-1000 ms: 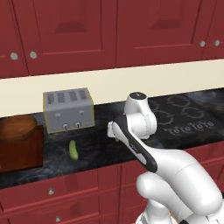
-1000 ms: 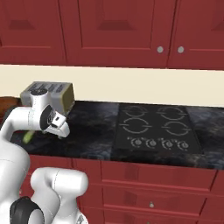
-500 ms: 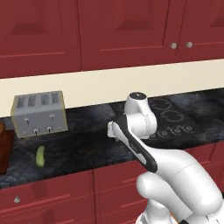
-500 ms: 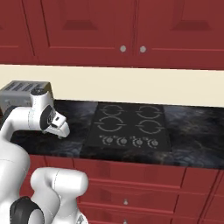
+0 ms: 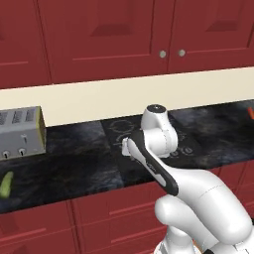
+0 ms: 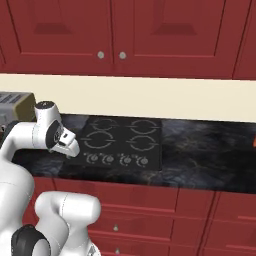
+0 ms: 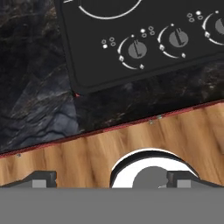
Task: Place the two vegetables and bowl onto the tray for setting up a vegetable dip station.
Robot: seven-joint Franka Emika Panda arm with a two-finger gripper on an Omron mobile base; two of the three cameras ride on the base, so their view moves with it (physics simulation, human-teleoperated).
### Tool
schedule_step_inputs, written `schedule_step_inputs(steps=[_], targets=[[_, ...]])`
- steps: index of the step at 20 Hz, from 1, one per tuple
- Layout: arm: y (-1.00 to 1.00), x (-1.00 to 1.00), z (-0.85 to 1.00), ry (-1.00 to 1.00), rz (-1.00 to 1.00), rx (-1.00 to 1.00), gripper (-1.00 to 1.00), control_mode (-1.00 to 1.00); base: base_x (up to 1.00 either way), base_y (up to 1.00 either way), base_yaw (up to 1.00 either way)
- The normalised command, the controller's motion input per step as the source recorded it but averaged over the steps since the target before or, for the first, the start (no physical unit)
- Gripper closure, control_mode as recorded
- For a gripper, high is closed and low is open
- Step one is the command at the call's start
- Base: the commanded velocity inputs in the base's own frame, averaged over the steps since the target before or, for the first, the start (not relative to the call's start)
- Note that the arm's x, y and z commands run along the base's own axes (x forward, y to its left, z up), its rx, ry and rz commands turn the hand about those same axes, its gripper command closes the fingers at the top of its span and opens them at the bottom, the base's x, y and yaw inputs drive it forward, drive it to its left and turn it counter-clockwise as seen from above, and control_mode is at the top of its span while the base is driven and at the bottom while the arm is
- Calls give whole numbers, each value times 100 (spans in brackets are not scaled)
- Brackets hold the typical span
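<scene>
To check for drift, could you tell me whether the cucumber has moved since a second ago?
No: the cucumber still lies just before the toaster; the camera moved.

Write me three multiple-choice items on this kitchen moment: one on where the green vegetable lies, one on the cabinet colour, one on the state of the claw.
1. Where does the green vegetable lie in the left base view?
A. on the cooktop
B. on the dark counter, in front of the toaster at the far left
C. on the floor

2. What colour are the upper cabinets?
A. white
B. grey
C. dark red

3. How does the claw stand?
A. open, holding nothing
B. shut on the green vegetable
C. shut on a cabinet knob

Answers:
1. B: the green vegetable lies on the counter at the left edge, below the toaster.
2. C: the upper cabinets are dark red in both base views.
3. A: the claw has its tips wide apart in the hand view, nothing between them, in front of the cooktop, by the counter's front edge.
</scene>
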Motion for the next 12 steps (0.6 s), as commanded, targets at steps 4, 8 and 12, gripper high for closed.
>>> schedule_step_inputs(steps=[4,8,12], targets=[[0,0,0,0,0,0,-100,100,0,-61,0],[0,0,0,0,0,0,-100,100,1,-61,0],[0,0,0,0,0,0,-100,100,2,-61,0]])
